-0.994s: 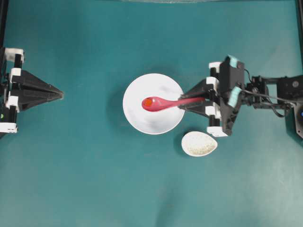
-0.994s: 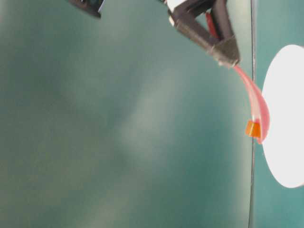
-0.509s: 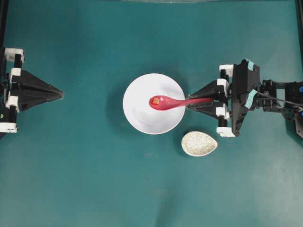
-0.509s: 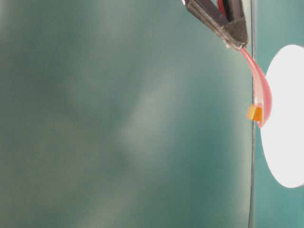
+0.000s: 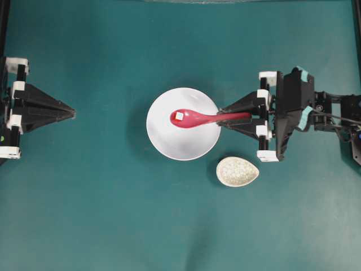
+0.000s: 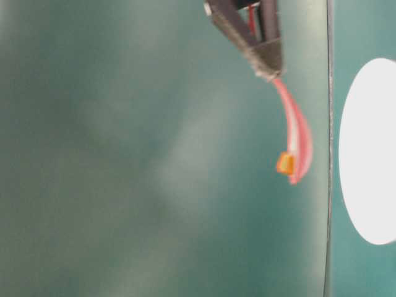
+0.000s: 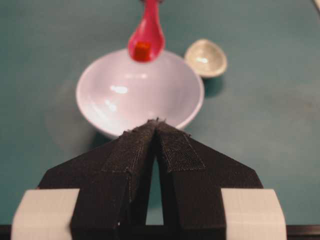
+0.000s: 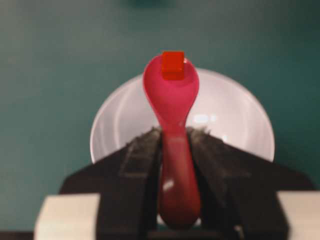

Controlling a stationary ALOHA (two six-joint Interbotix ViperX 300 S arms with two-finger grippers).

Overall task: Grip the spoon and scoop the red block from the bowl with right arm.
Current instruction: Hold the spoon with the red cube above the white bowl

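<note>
My right gripper (image 5: 223,118) is shut on the handle of the pink-magenta spoon (image 5: 194,118) and holds it above the white bowl (image 5: 186,144). The red block (image 5: 179,116) sits in the spoon's scoop near its tip. In the right wrist view the spoon (image 8: 172,100) points away from me over the bowl (image 8: 235,120), with the block (image 8: 173,65) at the scoop's far end. The table-level view shows the spoon (image 6: 298,139) lifted clear of the bowl (image 6: 365,154), block (image 6: 285,163) in it. My left gripper (image 5: 72,113) is shut and empty at the far left.
A small speckled off-white oval dish (image 5: 237,171) lies just right of the bowl's near side, below my right gripper. It also shows in the left wrist view (image 7: 205,58) beyond the bowl (image 7: 107,112). Teal table surface all around.
My right gripper has lifted the spoon higher off the bowl with the block in the scoop, and the scoop has shifted back left over the bowl. The left arm has not moved.
</note>
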